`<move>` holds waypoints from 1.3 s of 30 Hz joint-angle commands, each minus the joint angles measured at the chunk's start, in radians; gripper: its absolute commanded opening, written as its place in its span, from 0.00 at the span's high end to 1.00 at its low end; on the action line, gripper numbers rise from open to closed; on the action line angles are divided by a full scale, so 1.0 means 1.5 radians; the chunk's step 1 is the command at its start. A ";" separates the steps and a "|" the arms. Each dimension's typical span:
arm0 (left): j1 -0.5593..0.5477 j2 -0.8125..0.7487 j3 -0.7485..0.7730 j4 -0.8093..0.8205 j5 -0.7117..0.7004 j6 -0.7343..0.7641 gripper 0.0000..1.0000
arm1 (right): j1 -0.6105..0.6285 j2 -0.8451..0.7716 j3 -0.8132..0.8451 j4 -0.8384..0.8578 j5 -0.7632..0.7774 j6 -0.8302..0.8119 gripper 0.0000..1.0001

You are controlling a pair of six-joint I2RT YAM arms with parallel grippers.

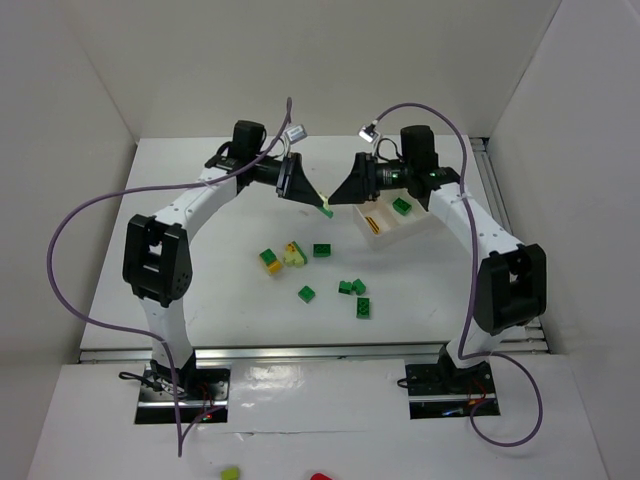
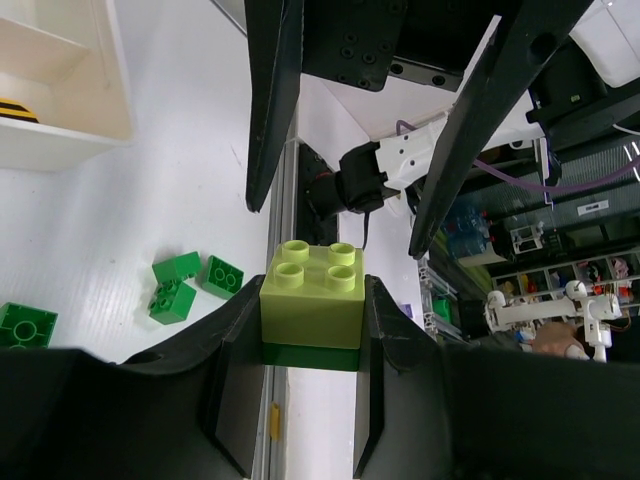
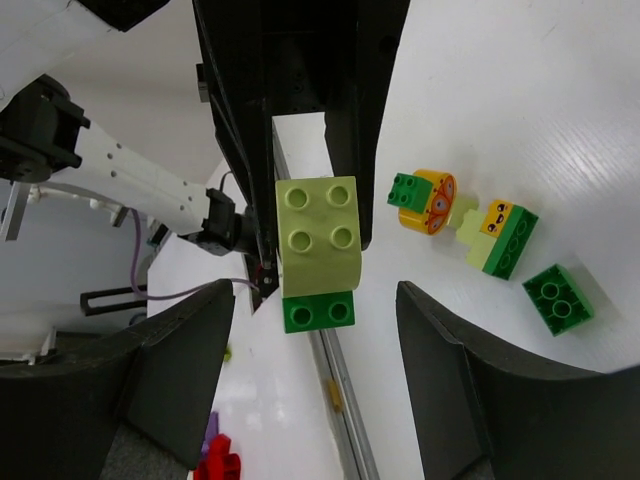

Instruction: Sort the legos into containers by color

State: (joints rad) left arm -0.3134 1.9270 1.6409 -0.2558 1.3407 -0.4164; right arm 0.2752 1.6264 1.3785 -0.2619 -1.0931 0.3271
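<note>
My left gripper (image 1: 316, 198) is shut on a two-brick stack (image 1: 326, 208), held in the air left of the white tray (image 1: 385, 236). In the left wrist view, the stack is a pale yellow-green brick (image 2: 312, 295) on a dark green one (image 2: 310, 356). My right gripper (image 1: 342, 196) is open and faces the stack from the right. In the right wrist view, the stack (image 3: 318, 240) hangs between its spread fingers (image 3: 180, 360) without touching them. The tray holds a green brick (image 1: 401, 206) and an orange-and-black piece (image 1: 372, 222).
Several loose bricks lie on the table in front of the grippers: a green-and-yellow one (image 1: 270, 261), a pale yellow-and-orange cluster (image 1: 292, 253), and green ones (image 1: 322, 250) (image 1: 307, 293) (image 1: 352, 287) (image 1: 363, 306). White walls stand on three sides.
</note>
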 commanded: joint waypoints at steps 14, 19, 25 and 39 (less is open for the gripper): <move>-0.002 0.021 0.060 0.006 0.034 0.024 1.00 | 0.041 0.062 0.058 -0.035 -0.041 -0.051 0.32; -0.002 0.027 0.067 0.021 0.034 0.005 1.00 | 0.041 0.062 0.050 -0.027 -0.041 -0.051 0.46; -0.002 0.027 0.067 0.042 0.027 -0.015 1.00 | 0.041 0.056 0.032 -0.002 -0.025 -0.036 0.90; 0.018 0.021 -0.005 0.318 -0.009 -0.262 1.00 | 0.089 0.042 0.063 -0.202 0.187 -0.164 0.95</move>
State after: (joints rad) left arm -0.2947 1.9629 1.6180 0.0383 1.3529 -0.6250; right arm 0.3641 1.7088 1.4738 -0.4274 -0.9680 0.1669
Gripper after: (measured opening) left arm 0.422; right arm 0.452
